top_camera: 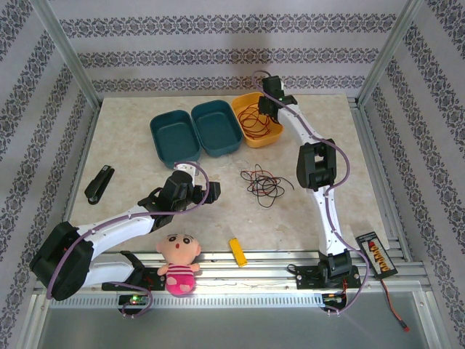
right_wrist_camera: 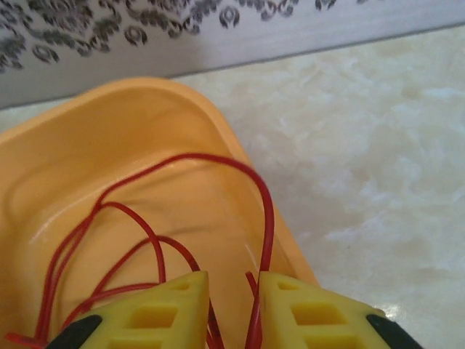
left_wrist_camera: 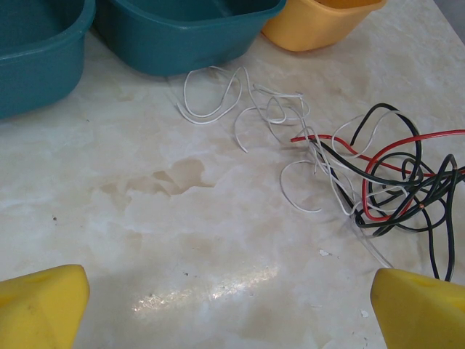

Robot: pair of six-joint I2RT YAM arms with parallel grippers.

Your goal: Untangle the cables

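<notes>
The marbled, cream-coloured tabletop (top_camera: 131, 156) is smooth and glossy, with faint brown stains ahead of the left tool (left_wrist_camera: 232, 305). Beyond that tool and to its left stand two teal tubs (top_camera: 174, 134) of hard plastic, rounded at the corners and set side by side. Next to them is an orange-yellow tub (right_wrist_camera: 87, 145) of the same rounded shape, its inner wall shiny and smooth. The right tool (right_wrist_camera: 232, 305) hangs over this tub, its blocky yellow fingers (right_wrist_camera: 167, 313) a little apart with a narrow gap between them. Red strands run up through that gap, and I cannot tell whether they touch the pads. The left tool sits low over the tabletop with its yellow fingertips (left_wrist_camera: 43, 305) spread wide and nothing between them. The cables (left_wrist_camera: 392, 182) lie ahead of it and to its right on the bare surface. They form a loose knot of thin, flexible black and red wires crossing in tight loops. Paler white wires (left_wrist_camera: 218, 102) trail from the knot in open curls toward the teal tubs. A separate red cable (right_wrist_camera: 189, 155) arches in a tall loop inside the orange-yellow tub, just ahead of the right tool. Its thinner strands bend back down toward the fingers.
</notes>
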